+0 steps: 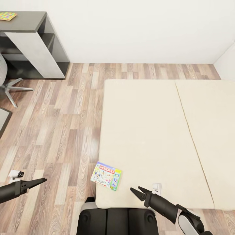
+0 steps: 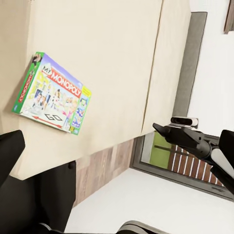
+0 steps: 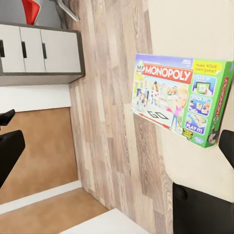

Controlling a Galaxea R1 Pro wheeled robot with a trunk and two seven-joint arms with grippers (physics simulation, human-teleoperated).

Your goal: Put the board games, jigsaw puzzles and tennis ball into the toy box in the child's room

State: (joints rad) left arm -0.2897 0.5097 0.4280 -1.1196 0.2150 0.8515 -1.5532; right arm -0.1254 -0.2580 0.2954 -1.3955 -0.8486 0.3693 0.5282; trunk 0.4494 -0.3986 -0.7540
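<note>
A white Monopoly board game (image 1: 106,175) with a colourful border lies flat on the near left corner of the beige bed (image 1: 156,130). It also shows in the wrist views as the board game (image 2: 52,95) and the board game (image 3: 181,97). My right gripper (image 1: 135,190) hovers open just right of the box, over the mattress edge, holding nothing. Over the floor left of the bed, my left gripper (image 1: 42,180) is open and empty. A jigsaw puzzle (image 1: 7,15) rests on the dark top of the table (image 1: 29,23) at the far left.
A grey swivel chair (image 1: 8,85) stands by the table. Wood-plank floor (image 1: 65,124) runs between table and bed. White walls close the far side. A drawer unit (image 3: 41,51) stands beyond the floor in the right wrist view.
</note>
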